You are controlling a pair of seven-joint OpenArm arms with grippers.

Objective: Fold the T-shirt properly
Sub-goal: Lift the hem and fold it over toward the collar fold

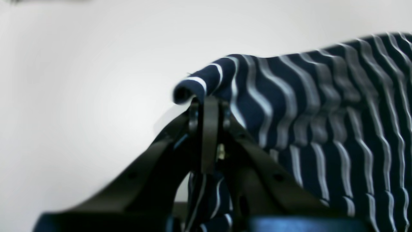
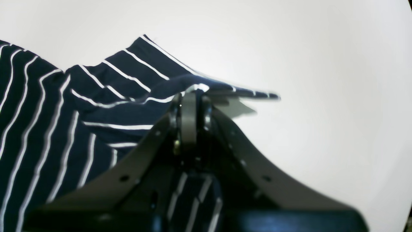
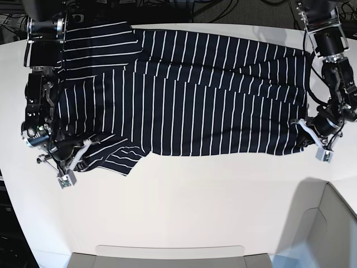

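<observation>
The T-shirt (image 3: 189,95), dark navy with thin white stripes, lies spread sideways across the far half of the white table (image 3: 184,201). In the base view my left gripper (image 3: 304,134) is at the shirt's right edge, and my right gripper (image 3: 82,154) is at its lower left corner by a sleeve. The left wrist view shows the left gripper (image 1: 208,101) shut on a rolled edge of the T-shirt (image 1: 322,106). In the right wrist view the right gripper (image 2: 190,96) is shut on a pinched, lifted fold of the T-shirt (image 2: 64,116).
A pale box-like container (image 3: 329,223) sits at the table's near right corner. A shallow grey tray edge (image 3: 167,254) runs along the near side. Dark cables and equipment (image 3: 223,8) line the far edge behind the shirt.
</observation>
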